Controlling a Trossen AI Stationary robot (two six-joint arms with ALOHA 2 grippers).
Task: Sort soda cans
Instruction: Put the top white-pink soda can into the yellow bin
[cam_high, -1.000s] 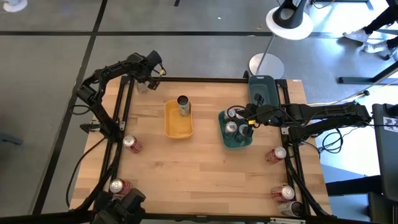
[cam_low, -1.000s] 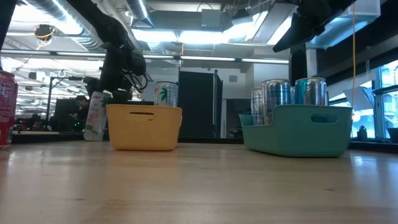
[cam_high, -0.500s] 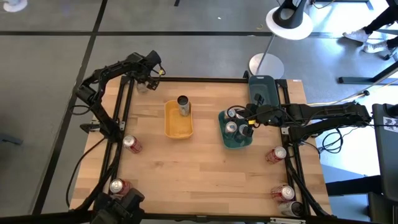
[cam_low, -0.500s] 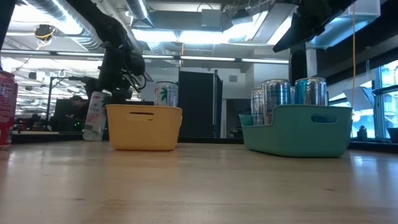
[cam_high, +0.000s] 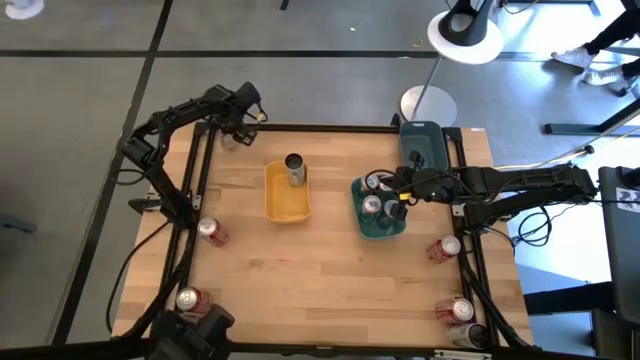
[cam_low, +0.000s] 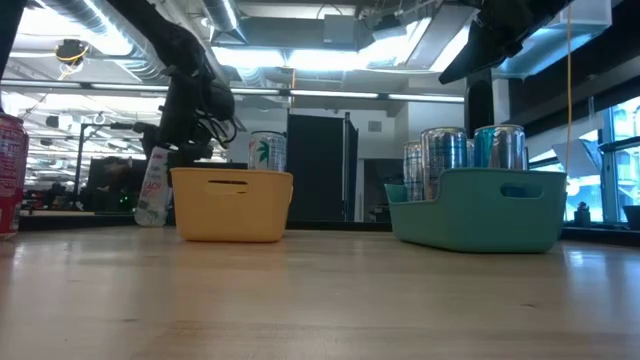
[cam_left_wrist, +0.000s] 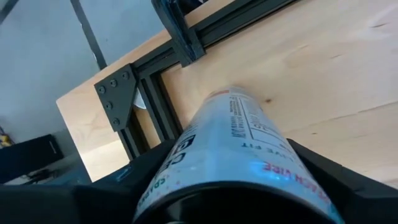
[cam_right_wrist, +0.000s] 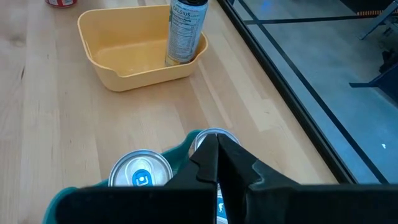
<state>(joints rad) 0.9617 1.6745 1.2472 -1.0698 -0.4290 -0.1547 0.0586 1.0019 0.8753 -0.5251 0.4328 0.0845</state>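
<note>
As I narrow the left gripper (cam_left_wrist: 236, 205) from wide apart, its fingers now flank a white can (cam_high: 229, 138) at the table's far left corner, clamped on it. Right gripper (cam_right_wrist: 214, 163) hangs pinched together above the teal tray (cam_high: 383, 228).

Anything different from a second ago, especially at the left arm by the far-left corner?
The left gripper has been closing around the pale can at the table's far-left corner; that can now leans a little more. It is not lifted yet. Everything else stayed: the right gripper shut above the teal tray, the yellow tray with its one can, and the red cans along the edges.
</note>
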